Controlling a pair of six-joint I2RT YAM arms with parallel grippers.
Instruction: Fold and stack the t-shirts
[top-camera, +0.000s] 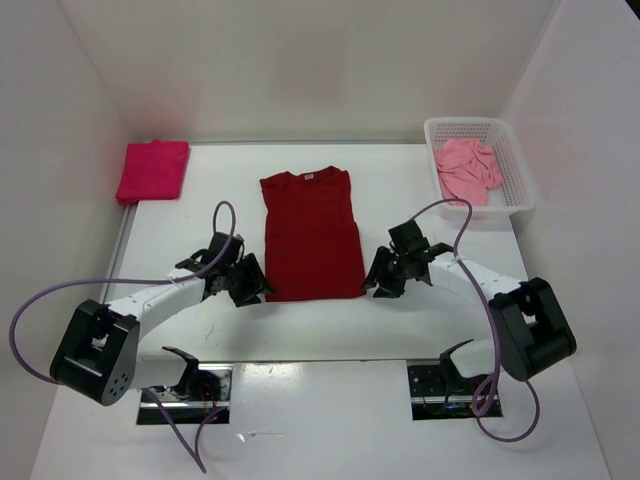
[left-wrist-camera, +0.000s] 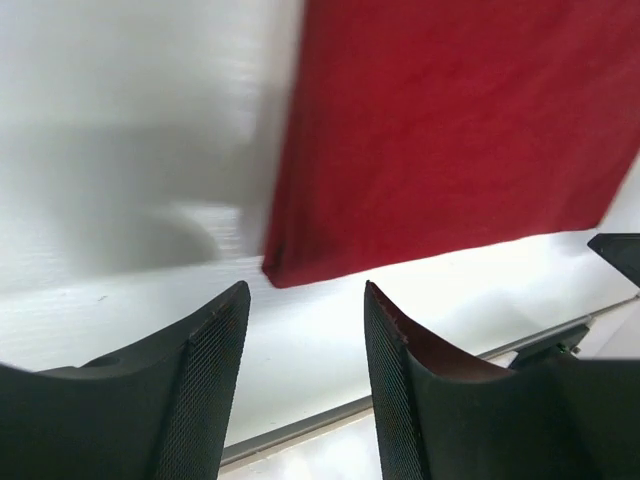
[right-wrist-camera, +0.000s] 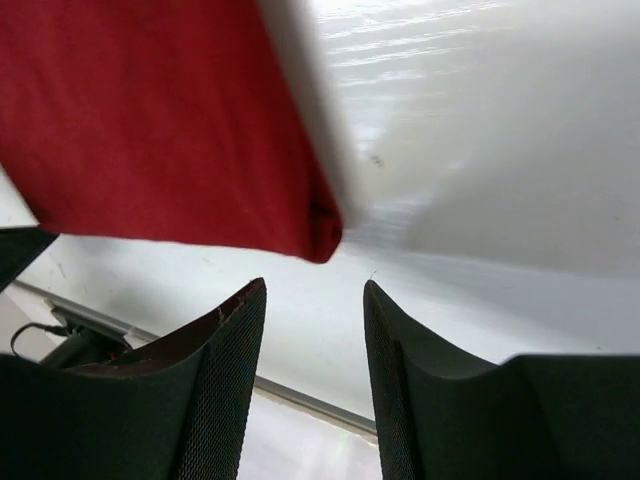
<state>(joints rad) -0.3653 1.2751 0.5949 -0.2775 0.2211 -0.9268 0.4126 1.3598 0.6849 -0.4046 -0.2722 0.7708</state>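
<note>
Cloth in three shades of red and pink lay within a white-walled workspace. On the smooth, glossy white table (top-camera: 420, 200), the dark red t-shirt (top-camera: 312, 235) lay flat near the middle. Its sleeves were tucked in so that it made a long, neat rectangle, with the collar and a small pale label at the far end. The bright magenta-pink t-shirt (top-camera: 152, 170) sat folded into a compact, squarish block at the far left corner. The light salmon-pink t-shirt (top-camera: 467, 170) lay crumpled in a white plastic mesh basket (top-camera: 515, 150) at the far right, its outline lost in soft folds.

Both wrist views cut off most of the red shirt, showing only the near end, both corners included, with a blurred edge. From above, both pincers were dark shapes, their fingers hard to make out.

The left gripper (left-wrist-camera: 305, 300) was at the shirt's near left corner, its fingers moderately apart and nothing between them. Its inner pads (left-wrist-camera: 215, 380) were black with a fine mesh texture. The right gripper (right-wrist-camera: 315, 295) mirrored it at the near right corner, equally parted and empty. Each corner lay just past the fingertips. Whether any finger touched the cloth could not be told.
</note>
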